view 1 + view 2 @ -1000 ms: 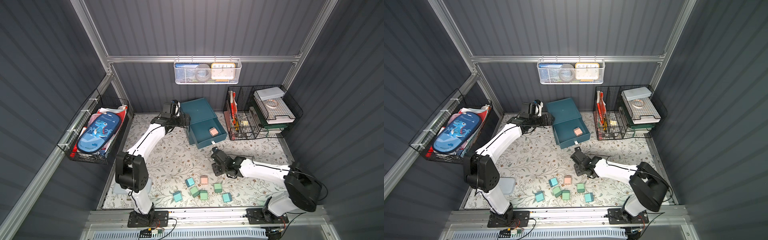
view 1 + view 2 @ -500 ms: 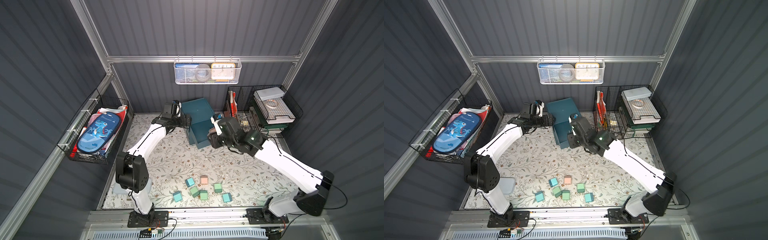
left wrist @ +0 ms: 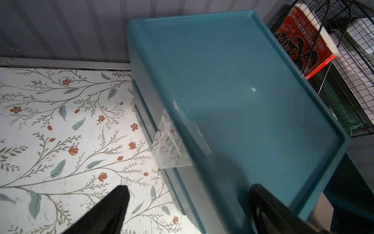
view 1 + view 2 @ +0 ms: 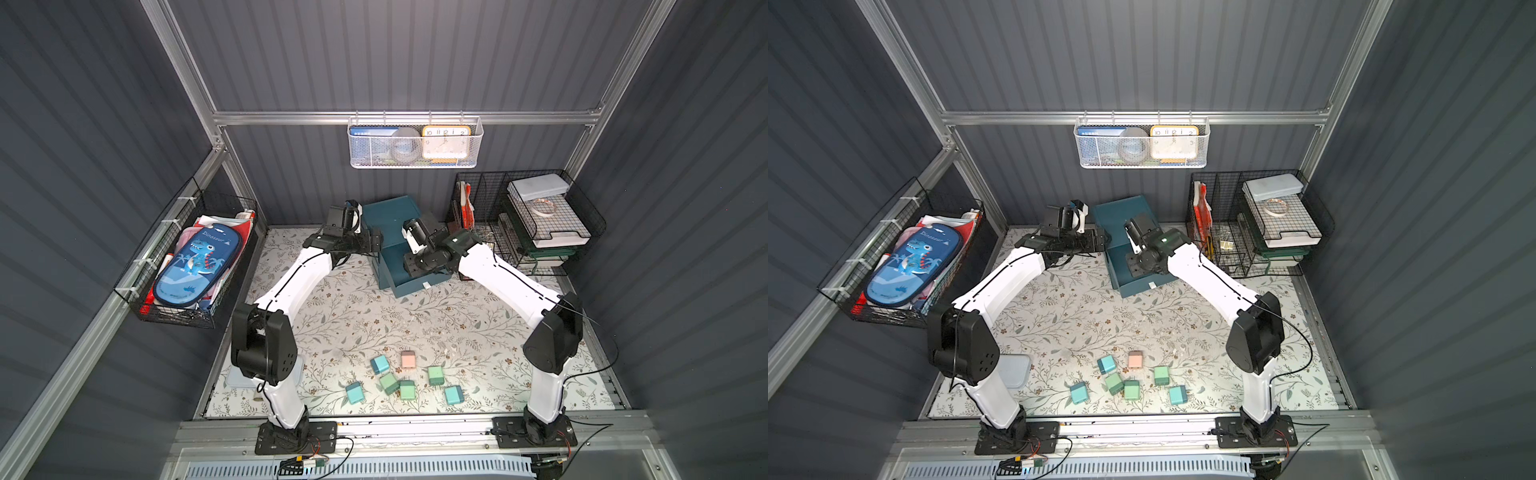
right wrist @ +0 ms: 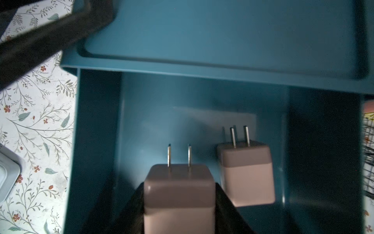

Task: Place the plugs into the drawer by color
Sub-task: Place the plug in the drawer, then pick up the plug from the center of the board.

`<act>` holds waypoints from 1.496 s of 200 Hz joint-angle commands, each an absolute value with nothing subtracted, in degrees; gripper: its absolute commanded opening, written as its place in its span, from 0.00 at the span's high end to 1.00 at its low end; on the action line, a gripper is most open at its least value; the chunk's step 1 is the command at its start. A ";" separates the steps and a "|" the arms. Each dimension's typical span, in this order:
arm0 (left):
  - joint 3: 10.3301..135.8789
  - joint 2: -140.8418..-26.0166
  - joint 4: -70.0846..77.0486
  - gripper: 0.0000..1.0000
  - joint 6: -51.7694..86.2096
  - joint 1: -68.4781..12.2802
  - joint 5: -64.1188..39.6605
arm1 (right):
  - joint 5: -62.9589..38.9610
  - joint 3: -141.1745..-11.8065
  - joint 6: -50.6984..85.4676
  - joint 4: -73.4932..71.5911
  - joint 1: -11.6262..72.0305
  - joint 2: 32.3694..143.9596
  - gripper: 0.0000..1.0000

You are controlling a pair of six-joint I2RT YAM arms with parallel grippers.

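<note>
Top view: drawer cabinet (image 4: pixel 388 214) is noted far centre, one drawer (image 4: pixel 415 286) pulled out under the right gripper (image 4: pixel 415 266); seven plugs (image 4: pixel 408 359) are scattered near. Left wrist: left gripper (image 3: pixel 189 187) is seen open across the cabinet's left edge. Right wrist: a pink plug (image 5: pixel 179 194) is clamped by the right gripper above the drawer, a second pink plug (image 5: pixel 245 172) laid inside.
</note>
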State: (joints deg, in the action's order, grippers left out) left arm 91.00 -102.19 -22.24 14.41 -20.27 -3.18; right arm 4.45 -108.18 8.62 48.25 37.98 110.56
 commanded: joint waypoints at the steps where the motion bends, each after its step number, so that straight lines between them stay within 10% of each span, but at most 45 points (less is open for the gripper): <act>1: 90.97 -103.33 -23.47 0.03 13.43 -20.48 -3.34 | 3.70 -108.22 6.99 48.04 36.84 111.81 0.61; 153: 90.53 -103.17 -23.07 0.03 13.22 -20.65 -2.96 | 7.18 -115.91 6.99 52.44 36.77 106.96 0.31; 239: 90.79 -103.18 -23.27 0.03 13.26 -20.65 -2.17 | 24.32 -72.33 37.92 38.51 57.08 79.34 0.34; 299: 90.02 -102.74 -23.30 0.03 13.30 -21.71 -1.14 | 20.50 -67.36 51.20 39.04 66.62 89.20 0.29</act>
State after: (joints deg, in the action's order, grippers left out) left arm 91.00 -102.19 -22.13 14.41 -20.78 -2.24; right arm 20.69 -66.13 43.00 39.11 65.01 85.06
